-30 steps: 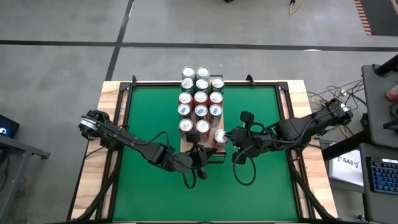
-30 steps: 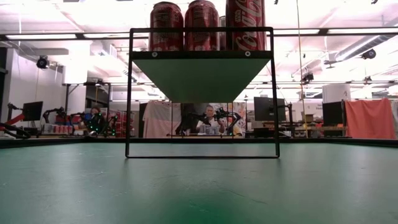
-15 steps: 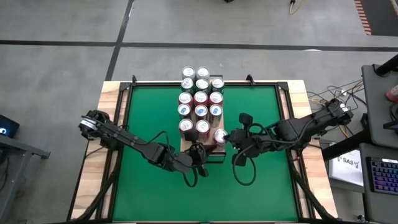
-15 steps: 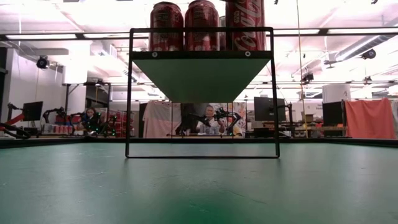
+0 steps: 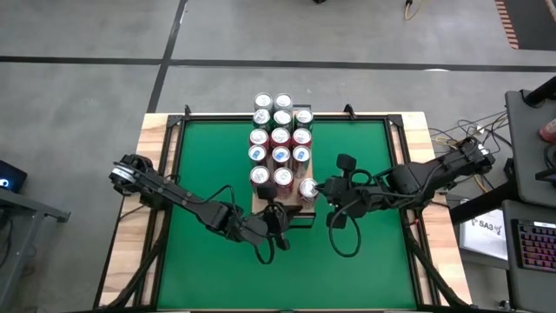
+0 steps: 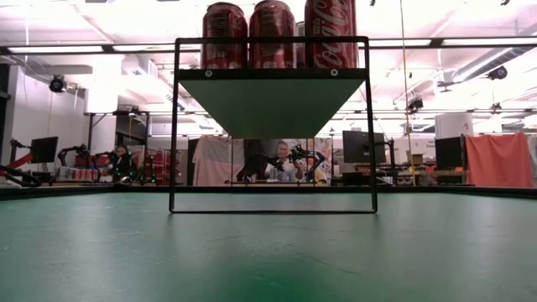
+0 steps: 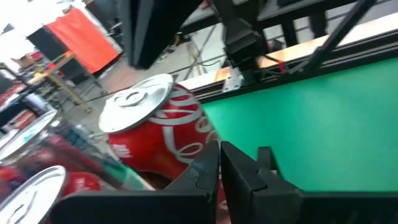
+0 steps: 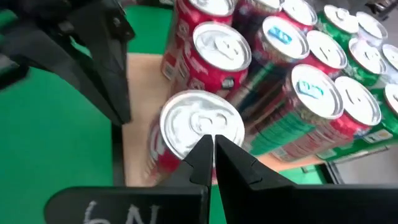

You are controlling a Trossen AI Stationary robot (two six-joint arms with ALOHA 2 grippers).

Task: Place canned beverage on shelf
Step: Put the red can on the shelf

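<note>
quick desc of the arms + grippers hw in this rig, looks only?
Two dark, near-black jointed arms with black cables looping off them. Left gripper and right gripper each end in two flat, angular black fingers. The right gripper's body carries white handwritten marks. The left arm's wrist joint looks grey and rounded from above.

I work in a robotics lab, an open hall with a grey concrete floor (image 5: 87, 96) marked by dark lines around my green-topped table (image 5: 217, 165). Looking level across the green, I see a white ceiling with strip lights (image 6: 470, 40), monitors (image 6: 44, 149) on benches, other robot arms (image 6: 306, 159) on stands far behind, and an orange cloth (image 6: 501, 159) hung at the far right. Just right of my table stands a desk with a keyboard (image 5: 532, 239) and loose cables (image 5: 443, 137).
</note>
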